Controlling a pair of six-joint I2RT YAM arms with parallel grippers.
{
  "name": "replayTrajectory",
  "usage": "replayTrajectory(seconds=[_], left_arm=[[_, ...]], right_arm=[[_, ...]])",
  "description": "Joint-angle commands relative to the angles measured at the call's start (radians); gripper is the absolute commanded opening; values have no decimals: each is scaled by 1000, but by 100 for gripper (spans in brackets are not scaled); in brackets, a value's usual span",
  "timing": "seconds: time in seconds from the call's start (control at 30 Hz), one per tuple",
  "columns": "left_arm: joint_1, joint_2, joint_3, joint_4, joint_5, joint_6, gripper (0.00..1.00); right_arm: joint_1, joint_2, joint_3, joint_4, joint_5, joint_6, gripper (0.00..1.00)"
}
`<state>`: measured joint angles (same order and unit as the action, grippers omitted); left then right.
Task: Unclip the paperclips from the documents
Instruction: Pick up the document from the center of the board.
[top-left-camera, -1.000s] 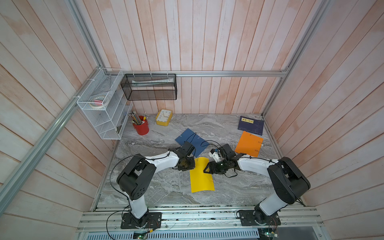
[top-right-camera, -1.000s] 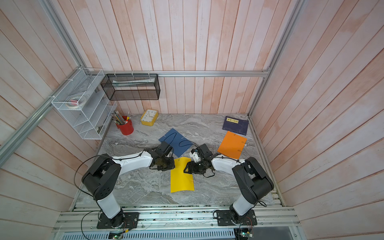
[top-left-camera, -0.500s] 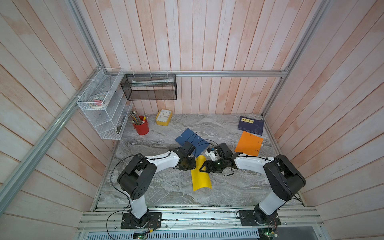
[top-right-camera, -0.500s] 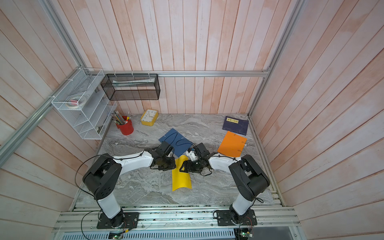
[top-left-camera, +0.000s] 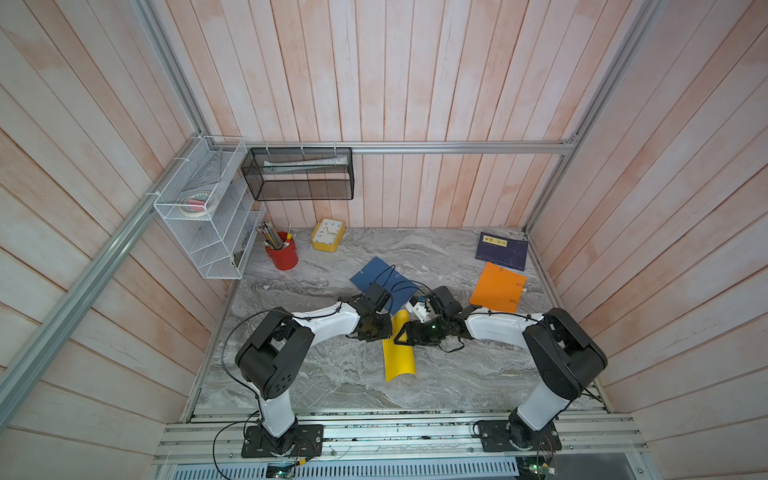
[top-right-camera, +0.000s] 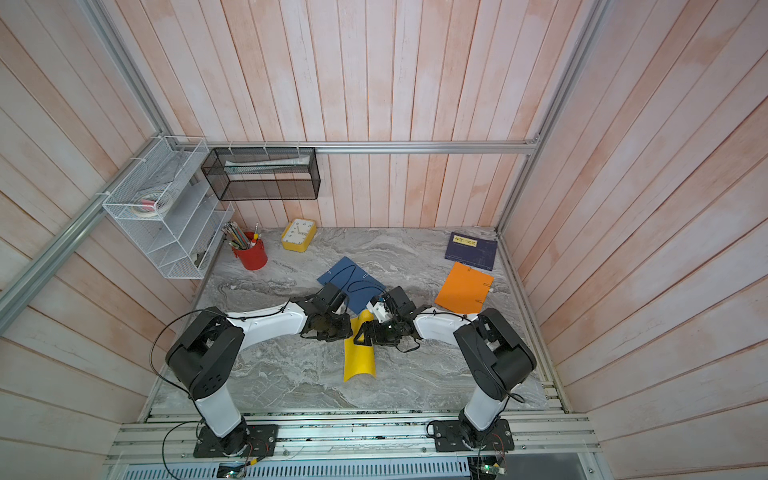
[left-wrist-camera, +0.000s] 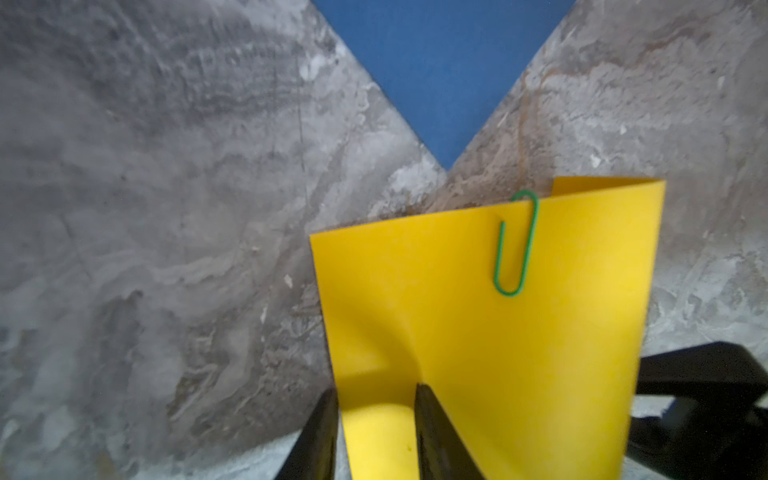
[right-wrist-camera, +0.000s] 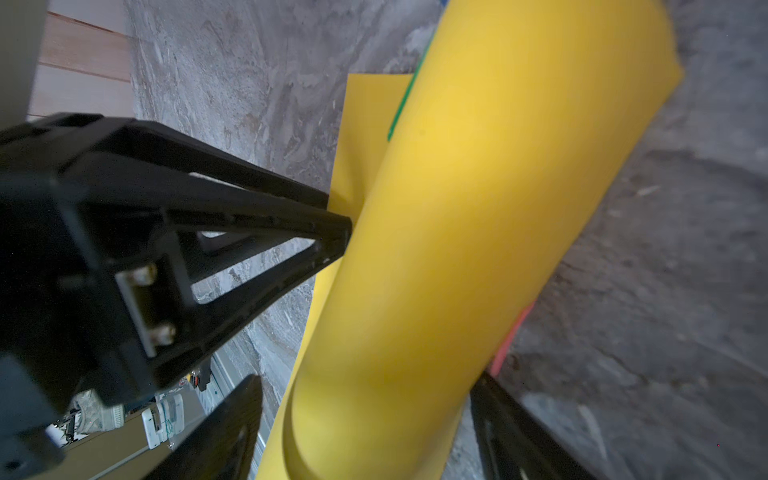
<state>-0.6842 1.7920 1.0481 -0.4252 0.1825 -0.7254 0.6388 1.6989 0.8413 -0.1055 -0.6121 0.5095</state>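
- Two fingers (left-wrist-camera: 436, 432) of the left gripper (left-wrist-camera: 376, 388) stand partly apart, and the left edge of the yellow document (left-wrist-camera: 519, 353) runs between them. Whether they squeeze it cannot be told.
- One fingertip (right-wrist-camera: 336, 237) of that gripper touches the side of the sheet in the right wrist view.
- Jaws of the right gripper (right-wrist-camera: 365, 378) are spread wide, one finger on each side of the yellow document, which is curled into a roll between them.
- A green paperclip (left-wrist-camera: 515, 245) hooks over the far edge of the yellow document, beside a far corner that curls over.
- A reddish paperclip (right-wrist-camera: 509, 336), blurred, sits on the roll's edge just beside a right-gripper finger.
- In both top views the yellow document lies mid-table (top-left-camera: 332, 374), its far end between the two grippers, which face each other from left and right. Its near end lies free and arched.
- The blue document (top-left-camera: 374, 276) lies flat just far of it, one corner pointing at the yellow far edge without touching. A silvery paperclip (top-left-camera: 398, 275) sits on its far-right edge.
- The orange document (top-left-camera: 496, 289) lies flat to the far right, well apart from both grippers.
- A navy booklet (top-left-camera: 502, 251) fills the far right corner.
- A yellow clock (top-left-camera: 328, 235) and a red cup (top-left-camera: 284, 255) stand far left, under a white wire rack (top-left-camera: 208, 216) and a black mesh basket (top-left-camera: 299, 174).
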Motion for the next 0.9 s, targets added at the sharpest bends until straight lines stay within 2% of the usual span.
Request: replayTrajectory(seconds=[0.0, 0.33, 0.87], left_arm=[[-10, 41, -7, -30, 8, 17, 35], [-11, 27, -12, -28, 4, 14, 35], [-12, -26, -13, -30, -8, -6, 35]], right_arm=[[13, 40, 17, -34, 9, 7, 81], [13, 40, 10, -27, 21, 18, 60], [-4, -29, -26, 40, 0, 27, 43]])
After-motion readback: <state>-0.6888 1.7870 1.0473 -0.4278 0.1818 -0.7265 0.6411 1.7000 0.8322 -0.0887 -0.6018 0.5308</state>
